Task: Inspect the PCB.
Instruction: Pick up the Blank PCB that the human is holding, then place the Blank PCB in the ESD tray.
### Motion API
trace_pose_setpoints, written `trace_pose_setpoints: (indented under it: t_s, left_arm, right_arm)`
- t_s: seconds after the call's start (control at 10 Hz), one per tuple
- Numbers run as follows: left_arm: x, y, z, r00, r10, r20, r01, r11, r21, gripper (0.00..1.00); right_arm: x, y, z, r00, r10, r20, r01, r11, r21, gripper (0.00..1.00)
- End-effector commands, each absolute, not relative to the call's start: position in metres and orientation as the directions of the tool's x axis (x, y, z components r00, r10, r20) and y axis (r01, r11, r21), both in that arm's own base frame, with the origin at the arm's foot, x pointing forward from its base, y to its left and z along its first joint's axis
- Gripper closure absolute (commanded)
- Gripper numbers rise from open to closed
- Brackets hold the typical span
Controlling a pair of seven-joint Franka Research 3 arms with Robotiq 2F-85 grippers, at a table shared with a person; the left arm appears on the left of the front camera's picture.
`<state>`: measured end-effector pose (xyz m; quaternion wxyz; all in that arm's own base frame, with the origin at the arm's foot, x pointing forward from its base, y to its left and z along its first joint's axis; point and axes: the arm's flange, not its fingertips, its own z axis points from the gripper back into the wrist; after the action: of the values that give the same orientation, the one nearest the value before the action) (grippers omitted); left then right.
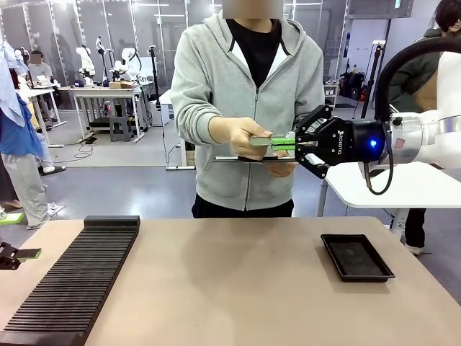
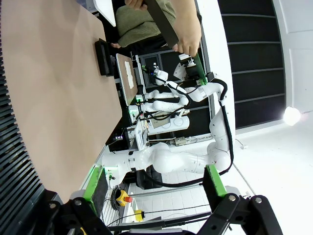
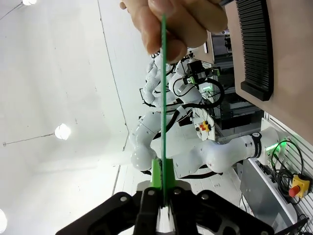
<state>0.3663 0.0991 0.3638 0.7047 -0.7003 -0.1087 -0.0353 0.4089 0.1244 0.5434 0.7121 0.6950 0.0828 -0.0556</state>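
Observation:
The PCB is a thin green board held level in front of the person's chest. The person's hand pinches its far end, and my right gripper is shut on the near end. In the right wrist view the PCB is edge-on, a thin green line running from my shut right gripper up to the person's fingers. Just under the board the person's other hand holds a dark tablet. My left gripper is open and holds nothing, low at the table's left edge.
A black ridged rack lies along the table's left side. A shallow black tray sits at the right. Bare tabletop lies between them. A white table stands behind my right arm.

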Motion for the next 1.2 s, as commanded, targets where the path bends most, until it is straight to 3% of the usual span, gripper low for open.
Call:
trace_pose_setpoints:
  t_s: [0.0, 1.1]
  left_arm:
    - [0.3658, 0.0998, 0.3637, 0.974, 0.103, 0.203, 0.202, 0.017, -0.979, 0.00]
    - [0.3658, 0.0998, 0.3637, 0.974, 0.103, 0.203, 0.202, 0.017, -0.979, 0.00]
  right_arm:
    - [0.4081, 0.1247, 0.5451, 0.981, 0.036, -0.190, 0.189, 0.028, 0.981, 1.00]
    - [0.4081, 0.1247, 0.5451, 0.981, 0.036, -0.190, 0.189, 0.028, 0.981, 1.00]
